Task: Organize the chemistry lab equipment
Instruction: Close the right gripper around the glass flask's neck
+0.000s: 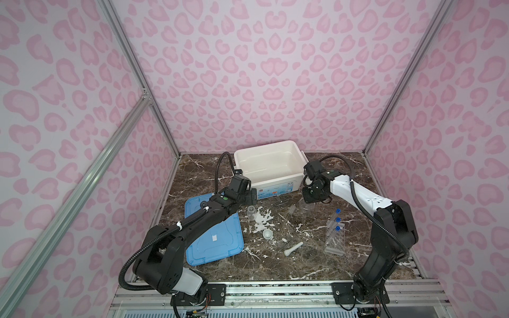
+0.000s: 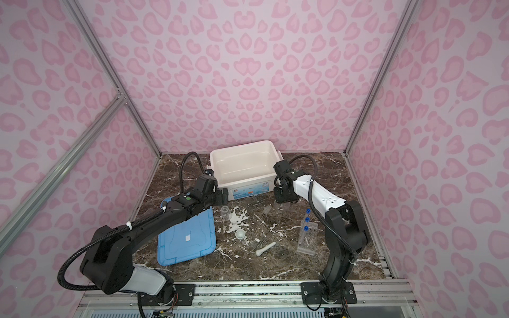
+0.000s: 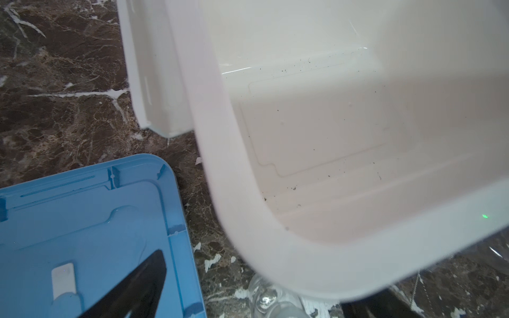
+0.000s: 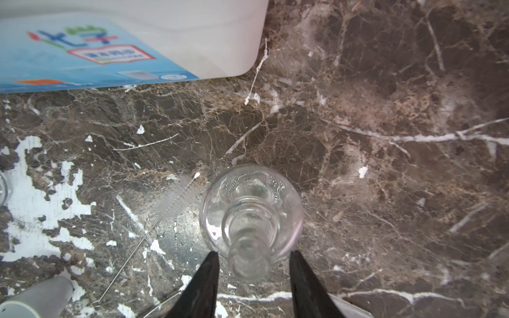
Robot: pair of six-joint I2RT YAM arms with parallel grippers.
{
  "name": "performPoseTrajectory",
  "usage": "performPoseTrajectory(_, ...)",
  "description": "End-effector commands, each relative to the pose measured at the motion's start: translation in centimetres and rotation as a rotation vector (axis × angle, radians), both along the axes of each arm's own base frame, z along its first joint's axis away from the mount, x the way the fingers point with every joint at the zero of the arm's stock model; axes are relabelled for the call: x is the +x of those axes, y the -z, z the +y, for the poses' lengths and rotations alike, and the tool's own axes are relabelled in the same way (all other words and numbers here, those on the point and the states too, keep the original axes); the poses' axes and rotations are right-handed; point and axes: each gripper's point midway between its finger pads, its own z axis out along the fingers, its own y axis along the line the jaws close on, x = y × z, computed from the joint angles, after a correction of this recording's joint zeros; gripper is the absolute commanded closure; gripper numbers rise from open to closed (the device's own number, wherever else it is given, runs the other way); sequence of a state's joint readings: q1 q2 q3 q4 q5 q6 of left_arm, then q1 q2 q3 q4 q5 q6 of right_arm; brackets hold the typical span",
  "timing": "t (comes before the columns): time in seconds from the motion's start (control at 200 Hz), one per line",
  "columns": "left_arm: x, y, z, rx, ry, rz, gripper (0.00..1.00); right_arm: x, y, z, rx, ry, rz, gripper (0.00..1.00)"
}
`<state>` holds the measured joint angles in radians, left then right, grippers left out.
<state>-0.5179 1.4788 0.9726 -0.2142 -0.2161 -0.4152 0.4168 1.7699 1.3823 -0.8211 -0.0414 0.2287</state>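
Note:
A clear glass flask (image 4: 252, 217) stands on the marble right of the bin's front. My right gripper (image 4: 253, 254) is open, its fingers on either side of the flask's neck with a gap on each side; in a top view it (image 1: 309, 199) hangs over the flask (image 1: 305, 207). My left gripper (image 3: 256, 297) is open wide above the bin's front left corner, over a small clear beaker (image 3: 264, 300) (image 1: 251, 212). The white mortar (image 1: 267, 234), the pestle (image 1: 293, 248) and the clear rack (image 1: 335, 239) with blue-capped tubes (image 1: 337, 219) lie nearer the front.
The empty white bin (image 1: 275, 146) (image 3: 248, 192) stands at the back middle. Its blue lid (image 1: 217, 247) (image 3: 96, 220) lies flat on the left, under my left arm. A thin tube brush (image 4: 176, 198) lies beside the flask. Patterned walls close in three sides.

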Motion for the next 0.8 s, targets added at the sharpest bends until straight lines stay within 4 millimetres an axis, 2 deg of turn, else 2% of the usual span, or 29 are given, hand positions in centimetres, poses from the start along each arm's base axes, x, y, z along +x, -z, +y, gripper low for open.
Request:
performPoseTrajectory(0.0,0.3,-0.9,-0.2,-0.013,0.01,-0.036,0.03,0.6,0.2,0.1,-0.001,0.008,-0.008,0.56)
performPoseTrajectory(0.41,0.3,-1.2,-0.1,-0.019,0.007,-0.051,0.03,0.4,0.8,0.3,0.005,0.001,0.012,0.67)
performPoseTrajectory(0.8,0.3,-2.4,0.2,-0.031,-0.016,-0.08,0.01,0.0,1.3,0.3,0.012,-0.002,0.024,0.76)
